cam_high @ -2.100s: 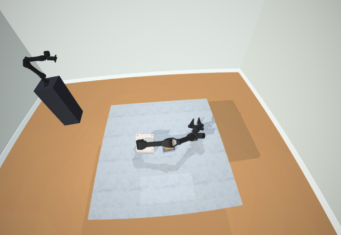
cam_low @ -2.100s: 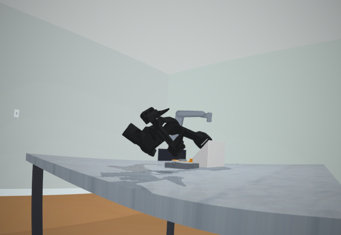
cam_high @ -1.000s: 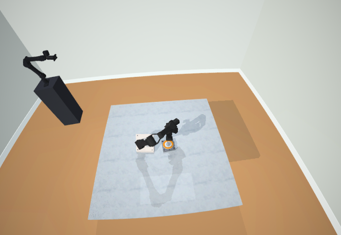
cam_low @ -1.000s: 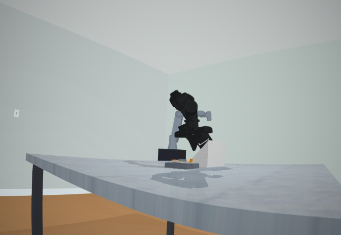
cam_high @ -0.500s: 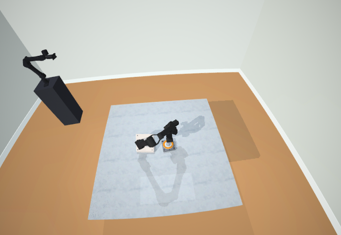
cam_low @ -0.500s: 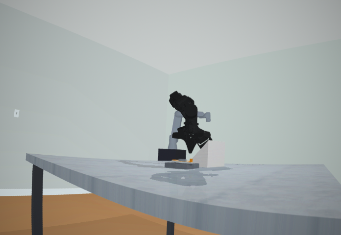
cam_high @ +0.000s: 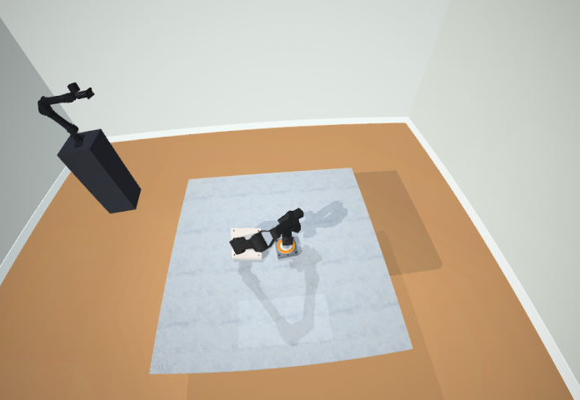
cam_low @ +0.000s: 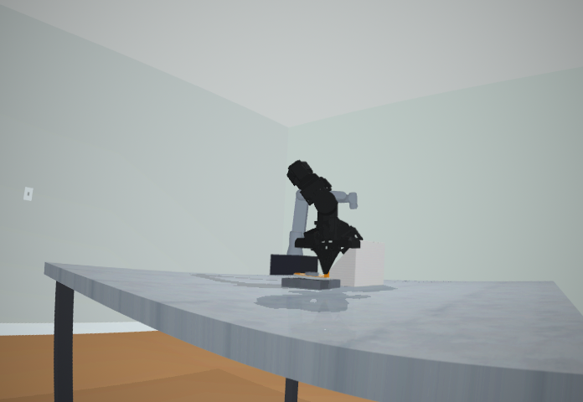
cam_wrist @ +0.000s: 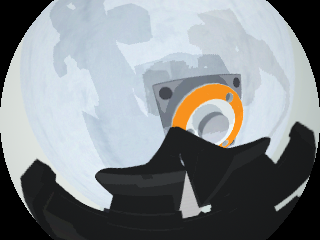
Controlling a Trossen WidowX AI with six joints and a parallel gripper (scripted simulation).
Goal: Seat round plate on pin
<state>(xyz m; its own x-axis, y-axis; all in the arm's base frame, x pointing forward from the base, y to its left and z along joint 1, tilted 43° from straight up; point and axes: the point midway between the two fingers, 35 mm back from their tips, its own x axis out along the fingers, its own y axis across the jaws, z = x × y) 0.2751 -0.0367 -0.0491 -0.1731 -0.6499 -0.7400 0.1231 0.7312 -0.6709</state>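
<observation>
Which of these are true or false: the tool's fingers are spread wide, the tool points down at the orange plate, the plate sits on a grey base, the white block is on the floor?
1. The tool has its fingers spread wide. False: they are shut together, with nothing between them.
2. The tool points down at the edge of the orange plate. True.
3. The plate sits on a grey square base. True.
4. The white block stands on the floor. False: it stands on the table, beside the base.
</observation>
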